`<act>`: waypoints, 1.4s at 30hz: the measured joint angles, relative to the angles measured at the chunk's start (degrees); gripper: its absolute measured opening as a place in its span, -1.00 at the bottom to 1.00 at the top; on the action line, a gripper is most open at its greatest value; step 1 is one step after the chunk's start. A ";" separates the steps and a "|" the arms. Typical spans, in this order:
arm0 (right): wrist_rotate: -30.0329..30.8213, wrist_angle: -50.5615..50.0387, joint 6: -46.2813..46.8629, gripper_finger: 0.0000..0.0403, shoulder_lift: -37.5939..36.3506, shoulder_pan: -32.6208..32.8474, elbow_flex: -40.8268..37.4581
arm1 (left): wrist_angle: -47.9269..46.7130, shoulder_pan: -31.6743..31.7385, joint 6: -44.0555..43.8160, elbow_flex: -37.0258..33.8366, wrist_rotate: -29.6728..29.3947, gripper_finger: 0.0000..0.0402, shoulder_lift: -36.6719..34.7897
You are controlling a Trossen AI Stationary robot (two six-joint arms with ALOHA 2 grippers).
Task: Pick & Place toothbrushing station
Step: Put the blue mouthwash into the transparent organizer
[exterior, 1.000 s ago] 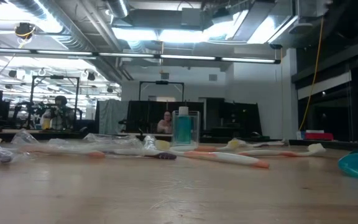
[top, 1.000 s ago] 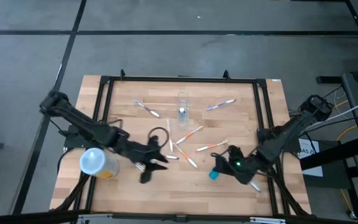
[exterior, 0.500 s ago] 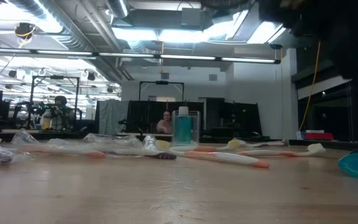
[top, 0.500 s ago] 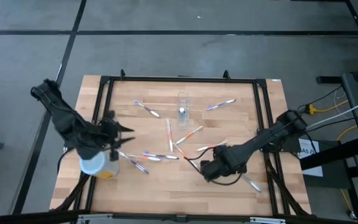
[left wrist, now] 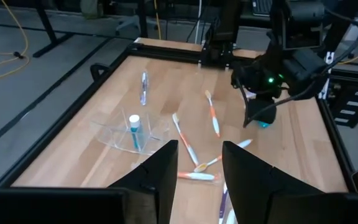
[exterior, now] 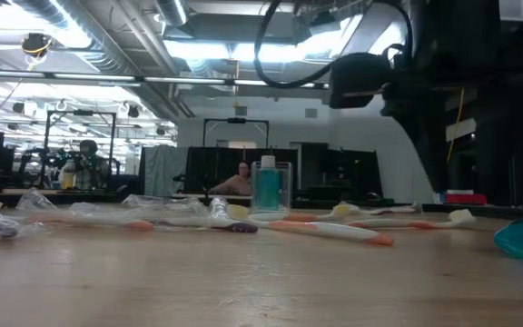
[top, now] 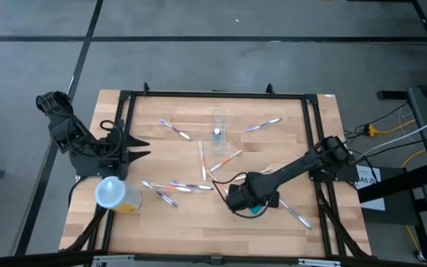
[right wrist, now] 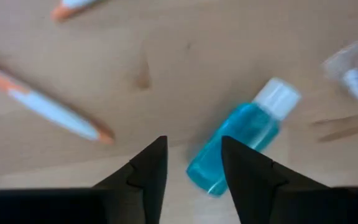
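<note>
right gripper point(top: 237, 200) moved left, open over blue bottle point(right wrist: 238, 143); toothbrushing station point(top: 218, 130) well apart.

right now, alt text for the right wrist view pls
The right gripper hangs open just above a small blue bottle with a white cap, lying on its side on the wooden table. An orange-and-white toothbrush lies nearby.

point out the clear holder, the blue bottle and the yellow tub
clear holder point(top: 218, 124), high view, on its see-through wall
blue bottle point(right wrist: 235, 147), right wrist view, on the blue body below the white cap
yellow tub point(top: 113, 193), high view, on its pale round lid
</note>
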 joint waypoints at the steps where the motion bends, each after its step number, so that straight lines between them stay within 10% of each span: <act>1: 0.17 -1.14 -0.01 -0.29 -0.27 0.14 -0.02 | -0.14 -0.01 0.01 0.00 0.17 -0.39 -0.14; 12: 0.20 -4.77 -8.84 -0.50 -1.58 4.53 -0.04 | -0.76 0.00 0.06 0.00 0.16 -0.39 -0.24; 26: -11.45 -5.76 -102.82 -0.50 -1.86 5.55 7.84 | -0.71 0.00 -2.92 0.00 1.11 -0.39 -0.13; 32: -3.17 -14.39 -130.05 -0.50 -1.92 6.50 6.70 | -0.55 0.00 -12.72 0.00 -3.36 -0.39 1.74; 42: 4.81 -14.31 -131.96 -0.43 -1.90 3.89 -3.08 | 8.43 0.00 -17.65 0.00 -6.81 -0.39 10.26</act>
